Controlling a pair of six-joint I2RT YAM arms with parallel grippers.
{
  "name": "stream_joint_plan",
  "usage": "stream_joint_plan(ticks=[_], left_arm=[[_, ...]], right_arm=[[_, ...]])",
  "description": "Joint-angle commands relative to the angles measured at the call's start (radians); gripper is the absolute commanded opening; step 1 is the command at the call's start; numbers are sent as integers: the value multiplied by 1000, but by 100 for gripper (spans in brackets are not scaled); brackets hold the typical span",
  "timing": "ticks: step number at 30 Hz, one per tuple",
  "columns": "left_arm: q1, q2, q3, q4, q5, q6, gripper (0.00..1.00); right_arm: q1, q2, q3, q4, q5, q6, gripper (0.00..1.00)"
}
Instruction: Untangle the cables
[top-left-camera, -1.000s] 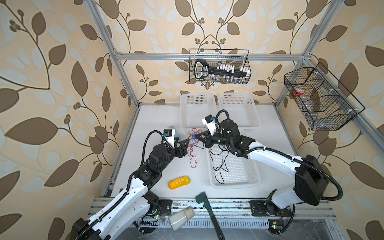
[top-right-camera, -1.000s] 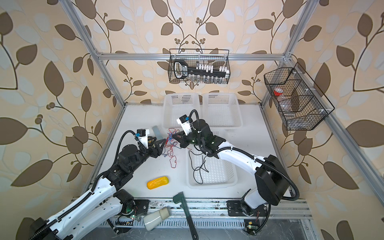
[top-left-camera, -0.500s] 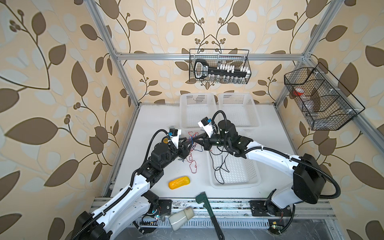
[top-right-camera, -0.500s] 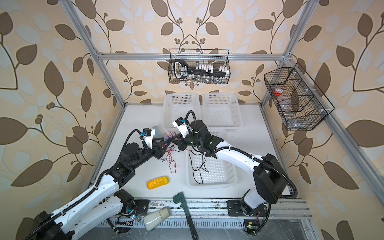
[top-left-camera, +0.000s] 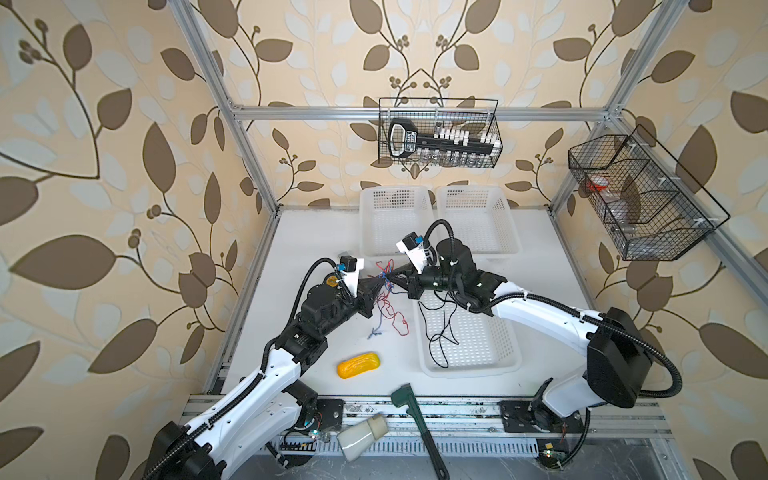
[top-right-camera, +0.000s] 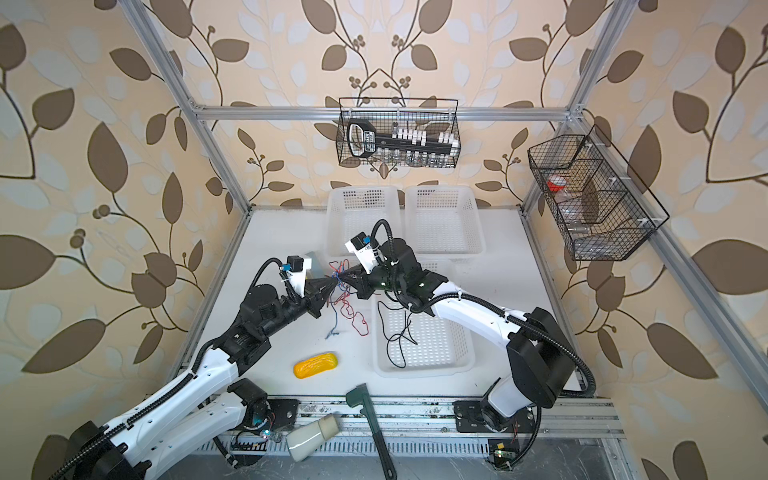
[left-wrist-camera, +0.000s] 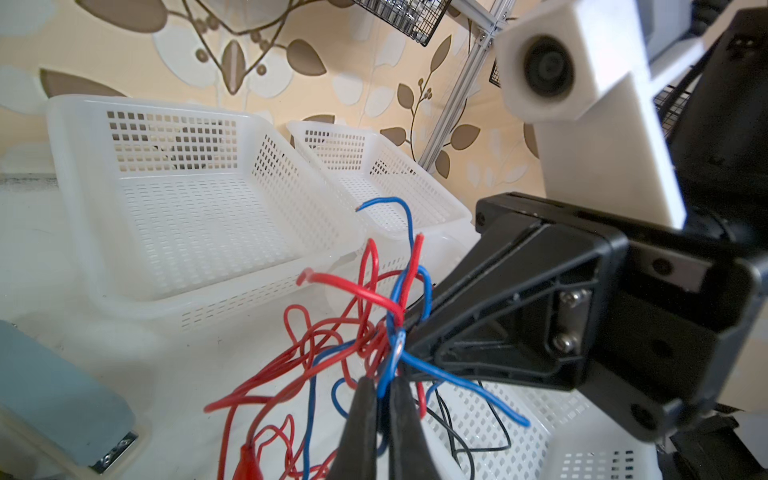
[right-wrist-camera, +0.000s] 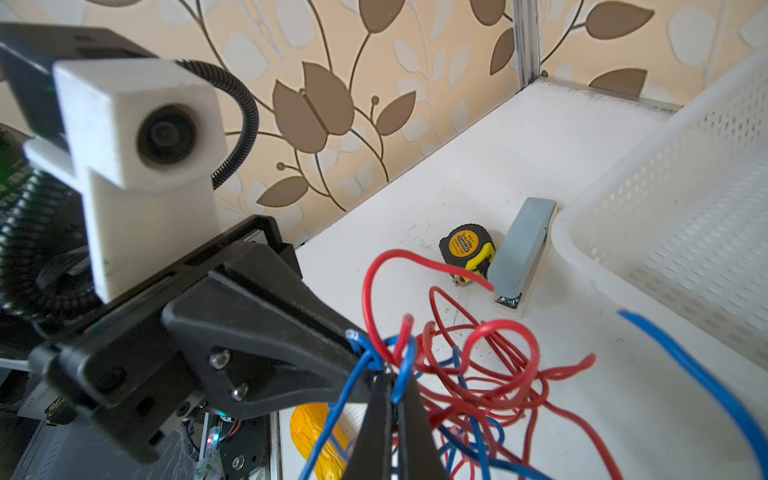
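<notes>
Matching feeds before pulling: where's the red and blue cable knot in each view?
In a top view: cable knot, between left gripper and right gripper.
In a top view: cable knot, same place.
Left wrist: cable knot centre, at left gripper.
Right wrist: cable knot low centre, at right gripper.
Shared landmark: white basket beside the grey block.
</notes>
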Motion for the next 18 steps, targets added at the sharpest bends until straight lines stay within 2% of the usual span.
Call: stream_joint_plan(ticks=[1, 5, 10, 14, 18], left_arm=[[-9, -31, 4, 124, 15, -11, 0], [-8, -45, -4, 128, -6, -18, 0], [-8, -112, -38, 95, -111, -31, 0], [-8, -196, -79, 61, -237, -58, 0], [-8, -237, -104, 42, -344, -92, 0]], right_arm=[[21, 12, 30, -39, 5, -26, 0], [17, 14, 36, -71, 84, -16, 0], [-37, 14, 12, -93, 168, 61, 0], [-95, -8, -41, -59, 140, 125, 0], [-97, -18, -61, -31, 89, 139, 0]])
